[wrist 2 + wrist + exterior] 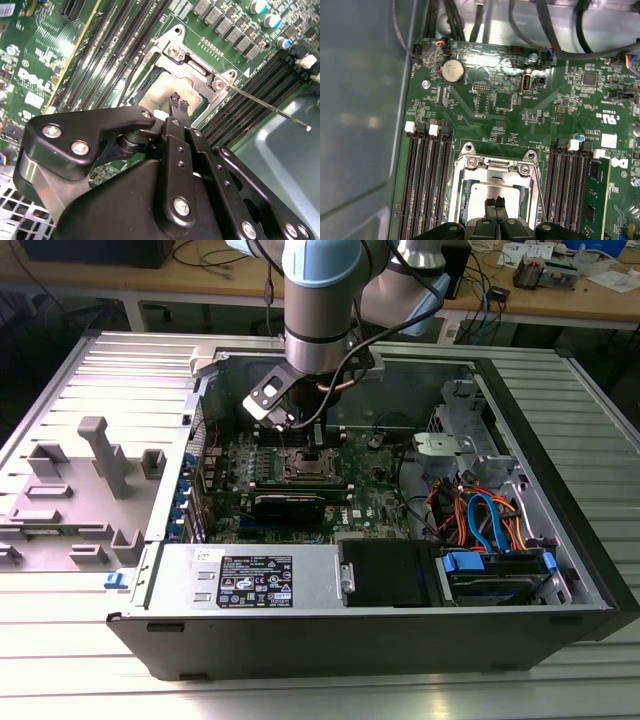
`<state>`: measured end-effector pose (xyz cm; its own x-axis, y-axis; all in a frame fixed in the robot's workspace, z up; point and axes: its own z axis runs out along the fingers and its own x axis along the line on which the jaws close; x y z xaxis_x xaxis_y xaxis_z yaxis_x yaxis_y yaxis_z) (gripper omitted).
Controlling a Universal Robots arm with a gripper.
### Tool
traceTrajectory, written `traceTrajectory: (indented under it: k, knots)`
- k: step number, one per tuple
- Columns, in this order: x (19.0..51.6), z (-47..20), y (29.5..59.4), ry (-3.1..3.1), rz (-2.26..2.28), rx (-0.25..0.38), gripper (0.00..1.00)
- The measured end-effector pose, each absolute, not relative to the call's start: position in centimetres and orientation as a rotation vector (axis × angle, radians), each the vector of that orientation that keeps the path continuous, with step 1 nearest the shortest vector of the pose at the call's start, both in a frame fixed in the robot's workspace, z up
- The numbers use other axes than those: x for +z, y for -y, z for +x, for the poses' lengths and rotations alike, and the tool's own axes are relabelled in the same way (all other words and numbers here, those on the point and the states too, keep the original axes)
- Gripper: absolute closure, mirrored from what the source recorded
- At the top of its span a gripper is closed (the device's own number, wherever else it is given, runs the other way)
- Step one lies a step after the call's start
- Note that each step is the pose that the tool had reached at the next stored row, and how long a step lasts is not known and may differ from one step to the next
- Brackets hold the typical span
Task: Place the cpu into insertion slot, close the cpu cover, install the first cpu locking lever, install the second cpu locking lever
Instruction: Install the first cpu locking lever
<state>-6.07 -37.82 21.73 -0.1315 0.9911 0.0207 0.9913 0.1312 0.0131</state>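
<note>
Here, the cpu (482,192) sits in the slot (466,197) under the closed cover (467,165). Your tool (495,202) hangs just above the cpu, fingertips together, gripping nothing. One lever (267,107) juts free beside the slot, so the lever step seems in hand. A white label (255,582) lies well apart from the slot.

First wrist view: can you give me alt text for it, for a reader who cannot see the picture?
The shut gripper hangs over the cpu, which lies in the insertion slot, framed by the silver cpu cover. Long black memory slots flank it on the green circuit board.
</note>
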Motion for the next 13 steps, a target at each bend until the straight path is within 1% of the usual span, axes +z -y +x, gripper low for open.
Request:
traceTrajectory:
  k: [13]
  knots:
    - [21.73, -6.07, 37.81, 2.373, -2.048, -0.037, 0.89]
